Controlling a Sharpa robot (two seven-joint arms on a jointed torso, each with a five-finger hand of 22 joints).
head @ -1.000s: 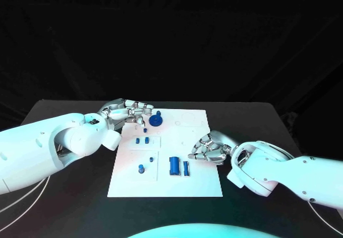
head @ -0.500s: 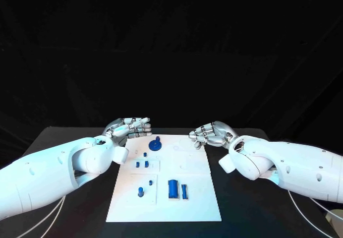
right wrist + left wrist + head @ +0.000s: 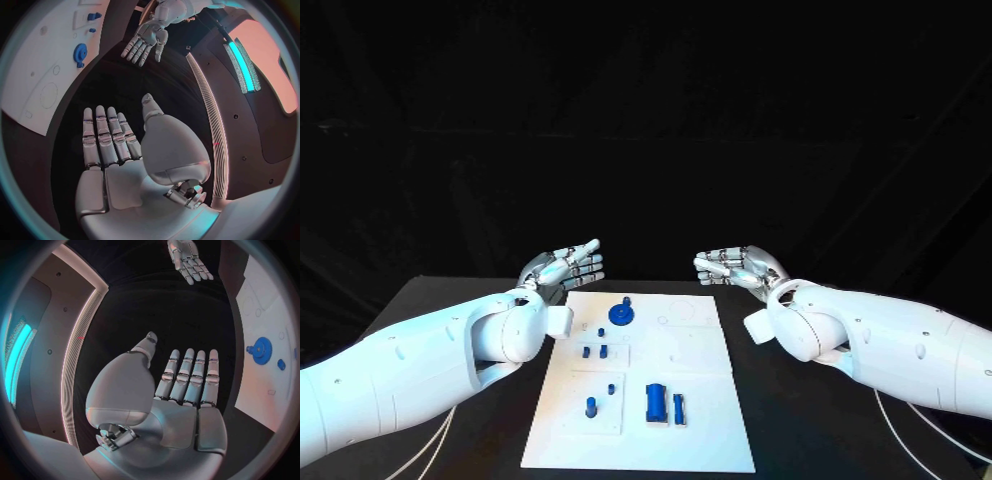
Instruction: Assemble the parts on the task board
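Note:
The white task board (image 3: 697,370) lies in the middle of the black table. A blue gear (image 3: 623,314) stands near its far end. Closer in are small blue pegs (image 3: 594,351), one more blue peg (image 3: 590,406), a blue block (image 3: 656,402) and a thin blue bar (image 3: 679,408). My left hand (image 3: 567,265) hovers beyond the board's far left corner, fingers straight and apart, holding nothing. My right hand (image 3: 740,267) hovers beyond the far right corner, also empty with its fingers apart. In the left wrist view the left hand (image 3: 181,385) lies flat beside the board (image 3: 262,305) and gear (image 3: 260,350).
The black table (image 3: 459,330) extends on both sides of the board. In the right wrist view my right hand (image 3: 119,145) is spread flat, the left hand (image 3: 145,40) faces it, and the board (image 3: 44,65) with the gear (image 3: 80,52) lies off to one side.
Both hands have moved to the board's far end, uncurling their fingers. The right hand left the blue block's side, the left hand left the gear. The head view has shifted.

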